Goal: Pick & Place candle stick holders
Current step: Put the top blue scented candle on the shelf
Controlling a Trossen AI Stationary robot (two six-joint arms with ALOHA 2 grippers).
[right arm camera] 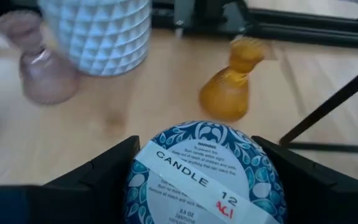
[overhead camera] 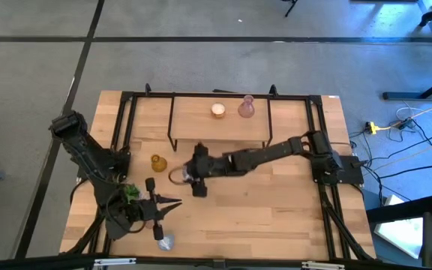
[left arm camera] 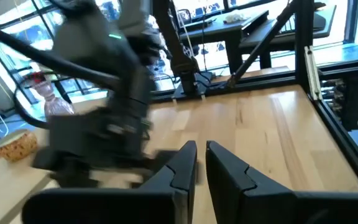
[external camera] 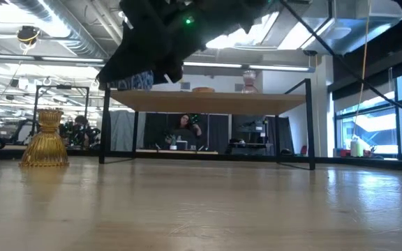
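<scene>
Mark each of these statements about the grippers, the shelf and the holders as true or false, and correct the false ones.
1. The right gripper is shut on a blue patterned candle tin. True.
2. The left gripper is open wide. False: its fingers are nearly together, holding nothing.
3. The amber holder stands on the shelf. False: it stands on the table, in front of the shelf.
4. A pink holder stands on the shelf. True.
5. The shelf holds two items. True: the pink holder and a cream-white holder.
</scene>
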